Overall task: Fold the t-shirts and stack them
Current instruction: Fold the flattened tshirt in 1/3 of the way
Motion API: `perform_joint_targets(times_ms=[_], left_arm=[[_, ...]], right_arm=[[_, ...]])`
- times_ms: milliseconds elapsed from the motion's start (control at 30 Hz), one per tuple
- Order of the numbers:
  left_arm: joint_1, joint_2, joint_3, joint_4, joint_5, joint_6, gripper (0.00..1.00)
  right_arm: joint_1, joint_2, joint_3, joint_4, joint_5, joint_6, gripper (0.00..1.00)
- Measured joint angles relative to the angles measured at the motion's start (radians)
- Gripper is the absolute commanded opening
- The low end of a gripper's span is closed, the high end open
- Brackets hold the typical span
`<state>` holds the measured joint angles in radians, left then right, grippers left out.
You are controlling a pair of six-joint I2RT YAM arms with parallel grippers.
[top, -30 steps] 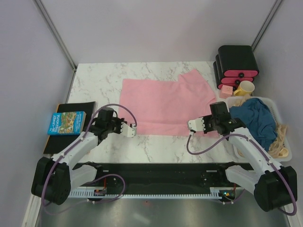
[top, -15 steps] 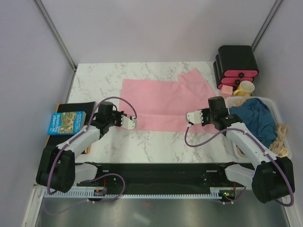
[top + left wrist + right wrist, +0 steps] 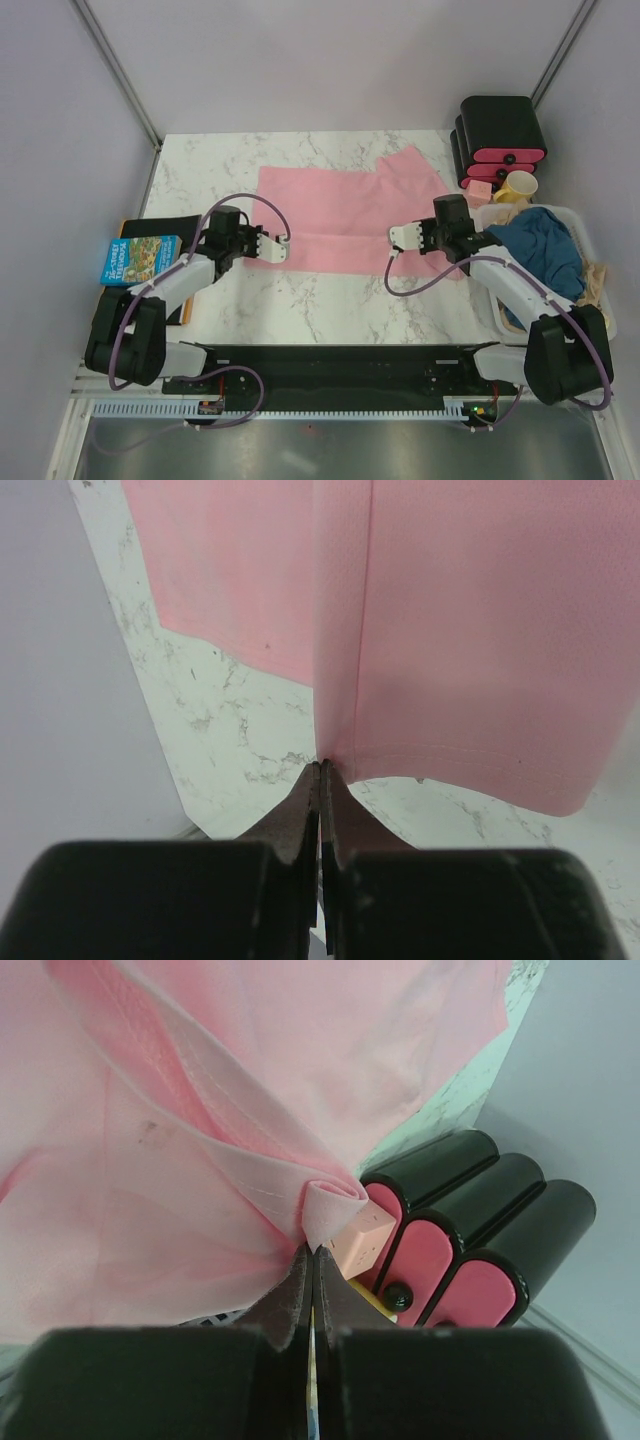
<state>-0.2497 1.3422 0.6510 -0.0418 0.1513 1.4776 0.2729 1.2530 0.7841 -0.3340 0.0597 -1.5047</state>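
Pink t-shirt (image 3: 345,210) lies spread on the marble table (image 3: 200,170), pinched at both ends of its near edge. Left gripper (image 3: 276,250) is clamped on the hem w/ only its very tips, cloth running away ahead of it. Right gripper (image 3: 396,239) is closed on a rolled nub of hem, more cloth bunched just above. Teal t-shirt (image 3: 545,250) sits crumpled in the white bin (image 3: 590,225) on the right gripper's outer side, not held. Risks, IMO: left's bite is shallow, so the hem may slip if the arms pull apart or lift unevenly. Right's bunched grab could lay the fold skewed. Black boxes (image 3: 500,130) & yellow cup (image 3: 518,186) sit near the right gripper, so a wide swing might clip them.
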Motion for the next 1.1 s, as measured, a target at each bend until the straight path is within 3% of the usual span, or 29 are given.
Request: perform_joint_targets(times_ms=[533, 867, 900, 933, 967, 1000, 1033, 1067, 1100], left_arm=[[0.002, 0.059, 0.027, 0.037, -0.003, 0.0, 0.02], [0.002, 0.103, 0.047, 0.052, -0.019, 0.0, 0.05], [0.002, 0.111, 0.049, 0.055, -0.023, 0.0, 0.09], [0.002, 0.12, 0.051, 0.06, -0.028, 0.0, 0.26], [0.002, 0.129, 0.051, 0.068, -0.036, 0.0, 0.33], [0.002, 0.136, 0.051, 0.077, -0.044, 0.0, 0.39], [0.002, 0.143, 0.051, 0.089, -0.05, -0.003, 0.55], [0.002, 0.15, 0.051, 0.105, -0.06, -0.006, 0.61], [0.002, 0.156, 0.051, 0.124, -0.074, -0.008, 0.64]], right_arm=[[0.0, 0.144, 0.098, 0.093, -0.001, -0.008, 0.04], [0.0, 0.195, 0.117, 0.117, -0.003, -0.016, 0.19], [0.0, 0.199, 0.117, 0.12, -0.003, -0.018, 0.24], [0.0, 0.203, 0.117, 0.126, -0.002, -0.018, 0.31], [0.0, 0.206, 0.117, 0.135, -0.001, -0.018, 0.48], [0.0, 0.209, 0.117, 0.146, 0.001, -0.014, 0.58], [0.002, 0.211, 0.117, 0.166, 0.006, -0.016, 0.64], [0.004, 0.214, 0.117, 0.183, 0.011, -0.008, 0.73], [0.005, 0.217, 0.116, 0.206, 0.019, -0.007, 0.74]])
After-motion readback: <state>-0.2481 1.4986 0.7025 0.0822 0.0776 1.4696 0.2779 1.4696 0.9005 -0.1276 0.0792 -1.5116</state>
